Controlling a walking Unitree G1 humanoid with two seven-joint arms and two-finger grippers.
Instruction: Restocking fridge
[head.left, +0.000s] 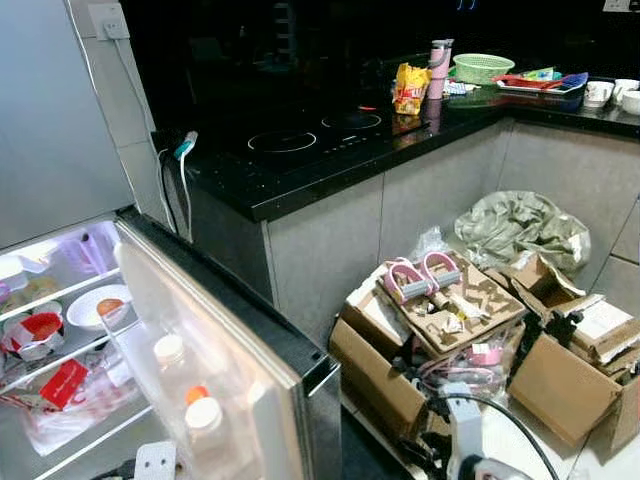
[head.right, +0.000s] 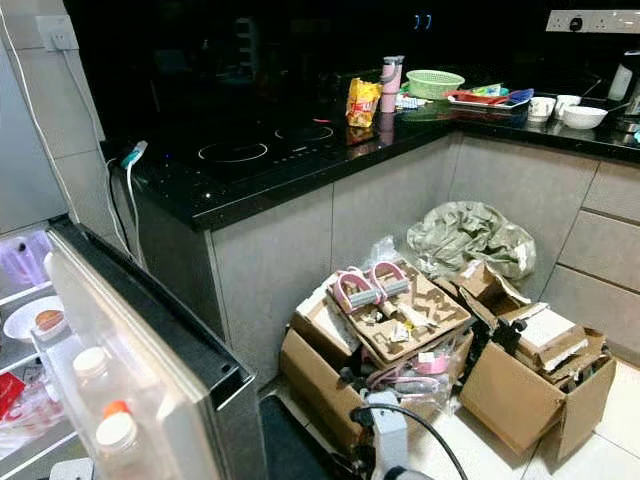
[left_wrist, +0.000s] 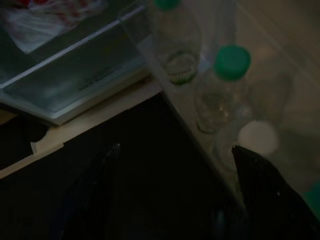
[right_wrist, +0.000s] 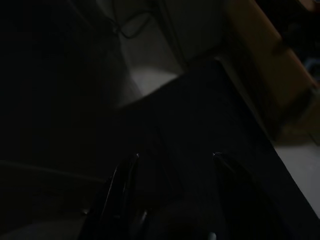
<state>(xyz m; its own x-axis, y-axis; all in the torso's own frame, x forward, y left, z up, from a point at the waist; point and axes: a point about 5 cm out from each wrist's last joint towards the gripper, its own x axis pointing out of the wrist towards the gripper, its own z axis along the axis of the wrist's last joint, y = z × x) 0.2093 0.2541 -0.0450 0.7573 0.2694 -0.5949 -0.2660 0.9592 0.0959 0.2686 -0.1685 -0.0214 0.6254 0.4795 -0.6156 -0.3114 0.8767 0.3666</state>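
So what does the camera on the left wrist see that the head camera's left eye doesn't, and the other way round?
The left wrist view alone shows green-capped bottles low in the fridge door, with the left gripper open and empty near them. The left eye view alone shows the black induction hob, a yellow snack bag, a green basket and cardboard boxes on the floor. Both show the open fridge: its glass shelves and bottles standing in the door rack.
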